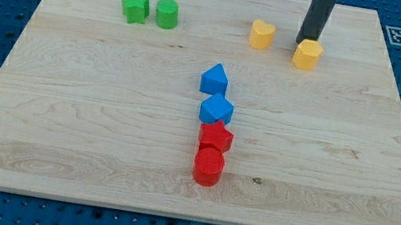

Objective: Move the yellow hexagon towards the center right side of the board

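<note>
Nearest the lens, a small red cylinder block (pixel 208 166), far toward the view's bottom and left of the dark rod tool (pixel 318 14). Touching it, a red star block (pixel 216 137); then a blue faceted block (pixel 216 109) and a blue pointed block (pixel 215 78) in one line, all well apart from my tip (pixel 306 42).

Nothing on the tool to open or close: a plain rod, gripping nothing. My tip set at the top-left side of the yellow hexagon block (pixel 307 54), touching or just shy of it; cannot tell which. Hexagon near the top edge of the pale wooden table (pixel 400 176), right of the middle.

Probably a good starting spot for a push toward the view's bottom and right. Best to:
- Drive through the hexagon's middle, not across a corner, to avoid a spin or a slip past the rod.
- Go slowly, with small corrections to the heading.
- Stop well short of the table's right edge.

Open wood all along that path below and right of my tip. Yellow heart block (pixel 261 34) near, on the tool's left; no sideways swing that way. Green star block (pixel 134 7) and green cylinder block (pixel 167 13) far off to the left, of no concern
</note>
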Tool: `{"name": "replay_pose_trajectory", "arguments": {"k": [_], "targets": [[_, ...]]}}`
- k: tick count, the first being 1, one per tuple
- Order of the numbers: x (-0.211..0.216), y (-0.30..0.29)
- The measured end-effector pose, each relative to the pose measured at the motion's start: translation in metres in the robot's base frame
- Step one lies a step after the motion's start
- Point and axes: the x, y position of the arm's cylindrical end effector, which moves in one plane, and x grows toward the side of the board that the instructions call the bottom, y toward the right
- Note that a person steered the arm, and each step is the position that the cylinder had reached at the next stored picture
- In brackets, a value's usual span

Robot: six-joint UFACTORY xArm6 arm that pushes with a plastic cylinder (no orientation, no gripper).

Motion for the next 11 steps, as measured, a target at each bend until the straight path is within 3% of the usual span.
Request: {"name": "replay_pose_trajectory", "arguments": {"k": [2,5,9,11], "targets": [[0.014,-0.034],[0.029,0.045],[0.055,0.061],[0.065,-0.001]]}}
